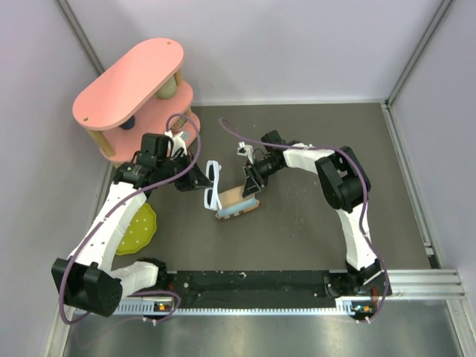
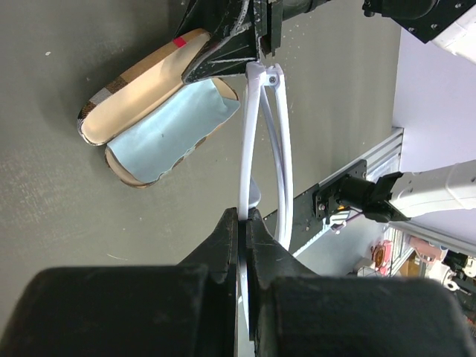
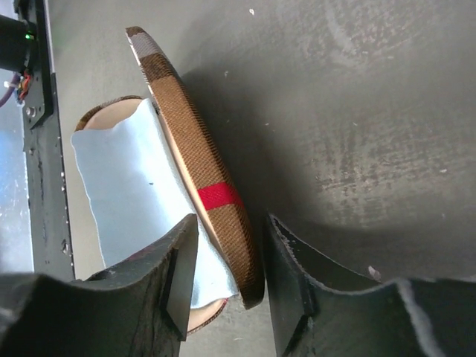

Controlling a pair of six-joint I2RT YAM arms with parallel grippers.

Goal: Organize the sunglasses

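Observation:
The white sunglasses (image 1: 213, 186) hang in the air just left of the open brown plaid case (image 1: 238, 201). My left gripper (image 1: 196, 178) is shut on them. In the left wrist view the fingers (image 2: 230, 238) pinch one thin white part, and the sunglasses (image 2: 262, 134) stretch away toward the case (image 2: 134, 82). A light blue cloth (image 2: 175, 130) lies in the case's lower half. My right gripper (image 1: 250, 181) straddles the raised lid (image 3: 216, 201) near its end. Its jaws (image 3: 232, 223) are open, with a gap on the cloth (image 3: 126, 178) side.
A pink two-tier shelf (image 1: 130, 82) stands at the back left with a ball (image 1: 167, 89) on its lower level. A yellow-green plate (image 1: 141, 227) lies under the left arm. An aluminium rail (image 1: 253, 286) runs along the near edge. Grey walls close the sides.

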